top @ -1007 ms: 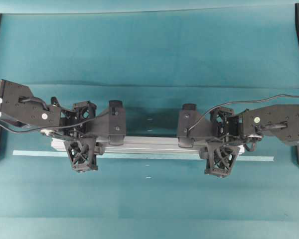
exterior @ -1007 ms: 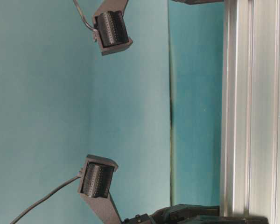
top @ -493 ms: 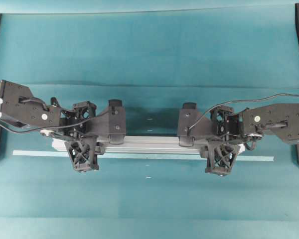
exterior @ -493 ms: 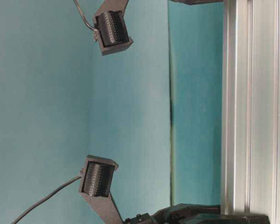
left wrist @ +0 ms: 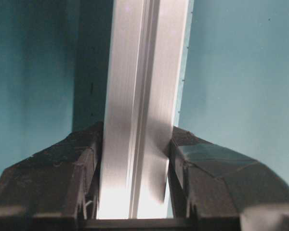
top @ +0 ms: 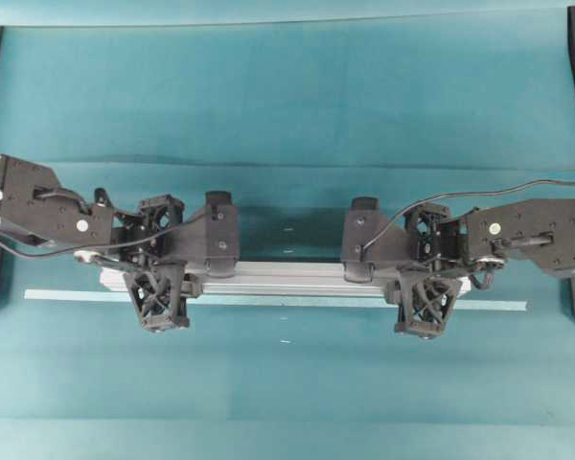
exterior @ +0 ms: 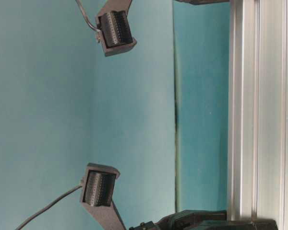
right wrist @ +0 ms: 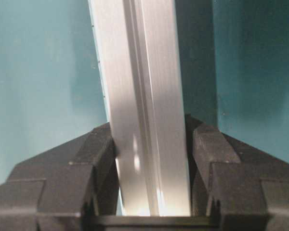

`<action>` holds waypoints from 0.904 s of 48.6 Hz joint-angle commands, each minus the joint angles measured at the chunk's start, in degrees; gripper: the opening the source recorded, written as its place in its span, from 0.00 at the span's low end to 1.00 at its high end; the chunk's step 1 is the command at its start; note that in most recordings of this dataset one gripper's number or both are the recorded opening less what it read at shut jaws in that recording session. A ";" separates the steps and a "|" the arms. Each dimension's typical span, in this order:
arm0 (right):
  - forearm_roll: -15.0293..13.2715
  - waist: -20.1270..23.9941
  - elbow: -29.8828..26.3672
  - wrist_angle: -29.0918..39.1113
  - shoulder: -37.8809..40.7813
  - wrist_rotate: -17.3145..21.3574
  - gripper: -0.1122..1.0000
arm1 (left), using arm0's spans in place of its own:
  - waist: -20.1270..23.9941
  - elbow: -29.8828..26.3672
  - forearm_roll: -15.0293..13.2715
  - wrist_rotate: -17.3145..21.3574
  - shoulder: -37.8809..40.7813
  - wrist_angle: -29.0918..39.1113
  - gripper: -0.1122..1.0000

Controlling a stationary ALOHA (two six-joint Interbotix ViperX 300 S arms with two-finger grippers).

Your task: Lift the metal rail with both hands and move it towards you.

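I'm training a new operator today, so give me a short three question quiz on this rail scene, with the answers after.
1. True or false: the metal rail is clamped by only one tool.
2. Multiple choice: in the overhead view, the thin pale tape strip lies A) above the rail, far from it; B) just below the rail, running parallel to it; C) across the rail at a right angle.
3. In the left wrist view, what sits between the left tool's fingers?

Key
1. False: the left tool and the right tool each grip it, one near each end.
2. B.
3. The rail, filling the gap with a finger against each side.
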 commanded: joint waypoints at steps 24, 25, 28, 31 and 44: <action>3.25 -0.44 0.35 -0.18 0.35 0.35 0.58 | -0.09 -0.09 -0.26 -1.49 -0.26 -2.29 0.37; 3.60 -0.44 0.35 -0.09 0.35 0.35 0.62 | -0.09 -0.09 -0.18 -1.49 -0.26 -2.29 0.37; 4.83 -0.44 0.44 0.00 0.35 0.35 0.74 | -0.09 0.09 -0.18 -1.49 -0.26 -2.29 0.37; 5.45 -0.35 0.53 -0.09 0.35 0.35 0.82 | -0.09 0.18 -0.26 -1.49 -0.35 -2.29 0.42; 6.68 -0.09 0.44 -0.53 0.35 0.26 0.89 | -0.09 0.62 -0.18 -1.49 -0.44 -2.29 0.96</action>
